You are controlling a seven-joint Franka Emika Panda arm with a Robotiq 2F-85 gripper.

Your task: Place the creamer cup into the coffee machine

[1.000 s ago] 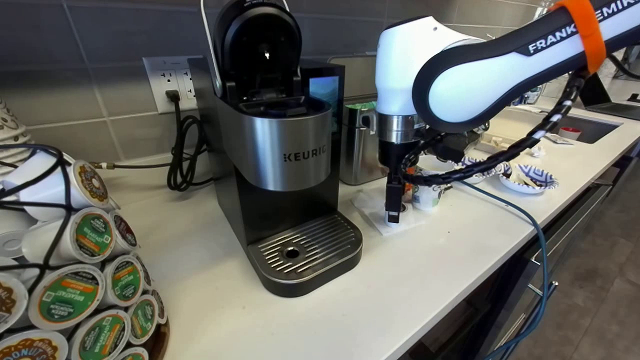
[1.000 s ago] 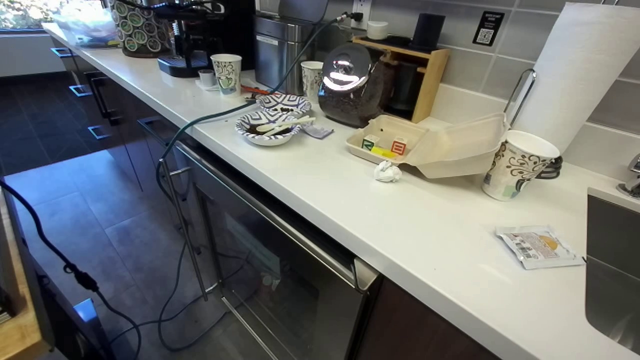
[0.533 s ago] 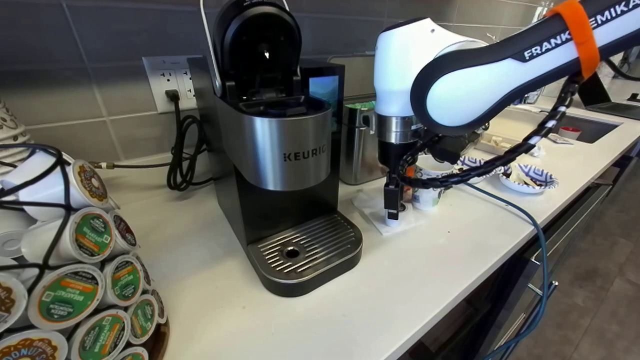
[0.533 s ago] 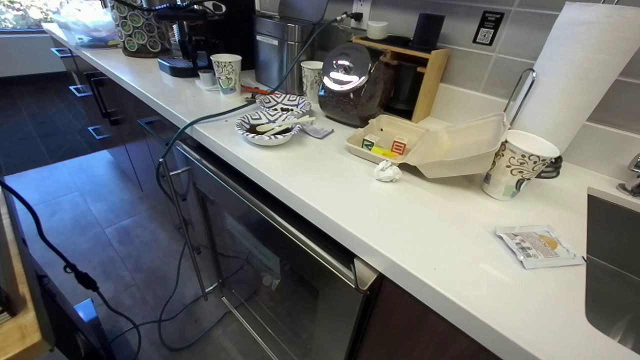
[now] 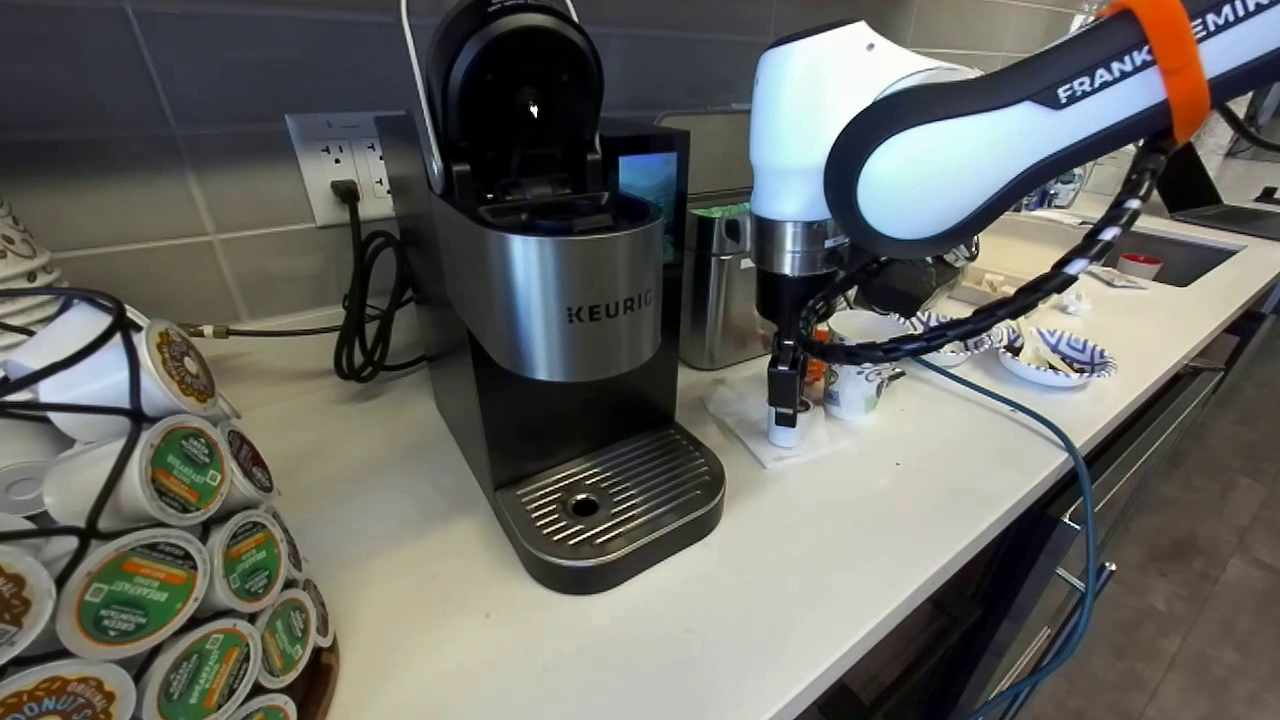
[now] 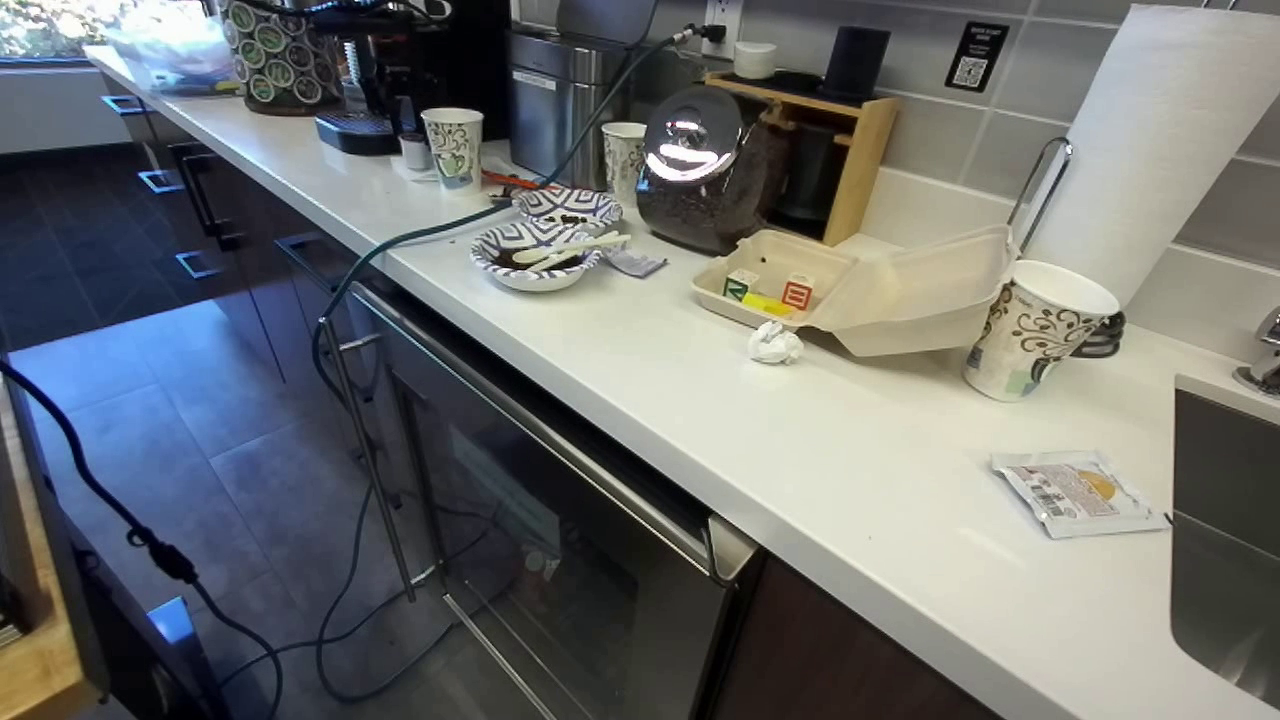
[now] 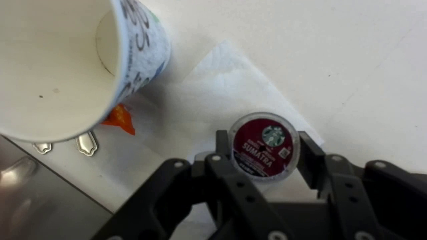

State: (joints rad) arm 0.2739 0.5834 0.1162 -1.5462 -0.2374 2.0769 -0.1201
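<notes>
The creamer cup (image 7: 266,143) is a small white pod with a maroon foil top reading SUMATRA. My gripper (image 5: 786,412) points straight down and is shut on its rim, one finger against each side in the wrist view. The white side of the creamer cup (image 5: 782,434) shows below the fingertip, over a white napkin (image 5: 738,412); whether its base touches the napkin is hard to tell. To the side stands the silver-and-black Keurig coffee machine (image 5: 570,300), its lid (image 5: 515,110) raised and its pod holder (image 5: 575,212) uncovered.
A patterned paper cup (image 7: 143,50) stands close beside the held pod. Behind is a steel bin (image 5: 722,290). A rack of coffee pods (image 5: 190,470) fills the near corner. Bowls (image 5: 1060,365) and a blue cable (image 5: 1060,440) lie farther along the counter.
The fingers have come together on the creamer cup. My gripper sits at about the same height, but more of the pod's white side shows beneath it.
</notes>
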